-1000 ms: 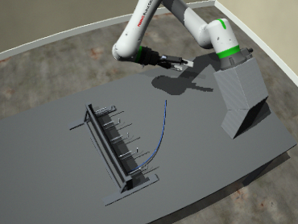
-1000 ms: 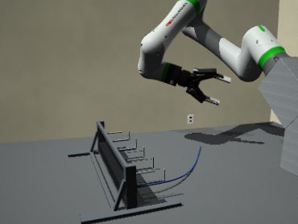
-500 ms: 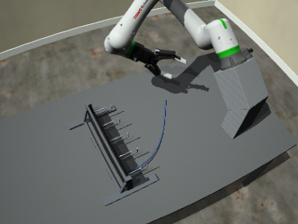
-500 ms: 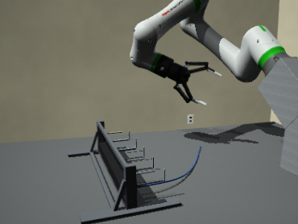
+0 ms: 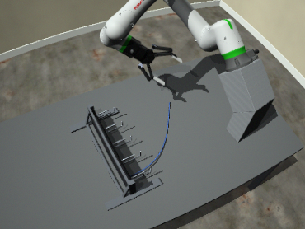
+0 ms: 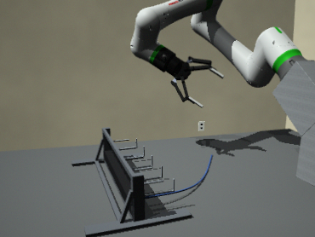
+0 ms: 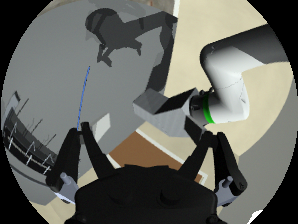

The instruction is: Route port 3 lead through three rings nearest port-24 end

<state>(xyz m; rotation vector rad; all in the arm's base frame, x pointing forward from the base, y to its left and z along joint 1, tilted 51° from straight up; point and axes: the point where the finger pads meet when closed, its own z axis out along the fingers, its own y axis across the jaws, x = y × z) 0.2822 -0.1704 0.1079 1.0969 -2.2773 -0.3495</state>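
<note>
As far as the views show, routing isn't started: blue lead (image 5: 166, 133) (image 6: 200, 182) (image 7: 82, 102) leaves the near end of the rack (image 5: 109, 150) (image 6: 121, 153) and bows out in front, free end well apart from the three far rings (image 5: 121, 123) (image 6: 144, 151). Rack's upright on the desk (image 5: 62, 165) (image 6: 42, 192) (image 7: 50, 65). Tool (image 5: 172, 73) (image 6: 213, 91) (image 7: 147, 121) is wide, empty, above and clear of both. Left: grasp, thread all three, release, lead lying still. Can't tell whether the lead touches the nearest ring.

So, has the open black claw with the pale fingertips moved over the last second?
Yes. In the exterior view the claw has shifted left: its lower fingertip was right of the white wall outlet, and is now above it.
</note>
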